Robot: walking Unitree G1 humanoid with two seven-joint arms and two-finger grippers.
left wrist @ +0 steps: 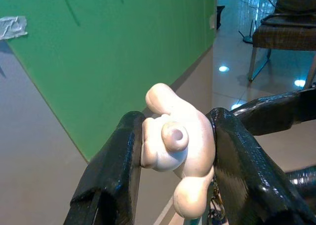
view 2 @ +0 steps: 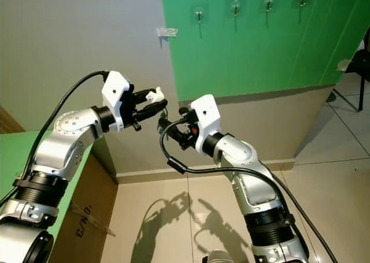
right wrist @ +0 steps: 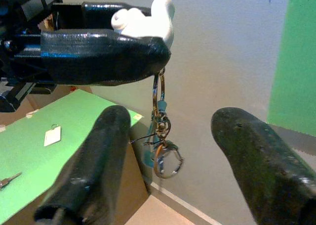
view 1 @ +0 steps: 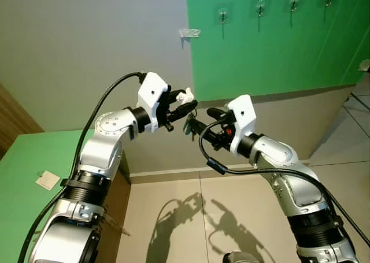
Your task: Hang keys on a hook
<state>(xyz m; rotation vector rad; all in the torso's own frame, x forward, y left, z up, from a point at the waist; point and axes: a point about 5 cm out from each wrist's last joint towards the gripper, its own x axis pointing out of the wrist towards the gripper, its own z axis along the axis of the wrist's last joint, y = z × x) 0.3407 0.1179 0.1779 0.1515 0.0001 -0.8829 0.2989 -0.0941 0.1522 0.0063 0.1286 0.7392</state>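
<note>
Keys (right wrist: 160, 136): hanging in mid-air between the two arms, dangling on a ring from a white charm (left wrist: 175, 146); loop at the bottom free and swinging room below.
Charm: pinched between the left gripper's (view 1: 184, 104) fingers, ear-like lobes poking out past the pads; held by the soft part, likely so the ring and loop stay exposed for the other arm or a hook.
Left gripper: pressed together on the charm, raised at chest height, pointing toward the right arm.
Right gripper (right wrist: 168, 151): spread wide, one finger on each side of the hanging keys, touching nothing; probably lined up for a handover or a steadying grip on the ring.
Hooks (view 1: 259, 7): a row of four clear ones high on the green wall panel (view 1: 277, 49), well apart from the keys, up and to the right; all look bare.
Edges: panel's left border just right of a taped scrap (view 1: 189, 33) on the grey wall; skirting line below.
Open room: bare wall and tiled floor (view 1: 231, 199) ahead, nothing between grippers and hooks; green table (view 1: 34, 159) at left, near the left elbow, with a small tag (view 1: 47, 180) on it.
Judgement: hanging not yet begun; long upward reach needed.
</note>
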